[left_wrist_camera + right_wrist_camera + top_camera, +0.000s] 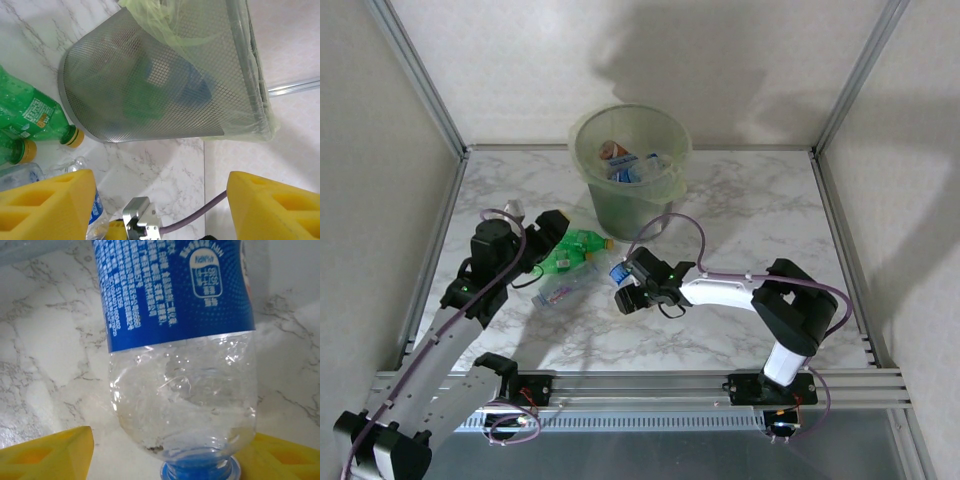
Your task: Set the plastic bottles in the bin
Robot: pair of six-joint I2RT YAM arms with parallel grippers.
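Your R gripper (630,296) straddles the blue-label bottle (175,295) centre frame, ready for lifting; can't tell if clamped. L gripper (550,228) gapes, empty, facing the bin (625,205) top centre.

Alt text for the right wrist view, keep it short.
A clear plastic bottle with a blue label and blue cap sits close up, cap end toward the camera, between the spread yellow fingers of the right gripper. A white marbled table shows behind it.

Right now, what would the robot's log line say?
left gripper: open, empty | right gripper: open, straddling blue-labelled bottle | bin: upright, partly filled | green bottles: on table
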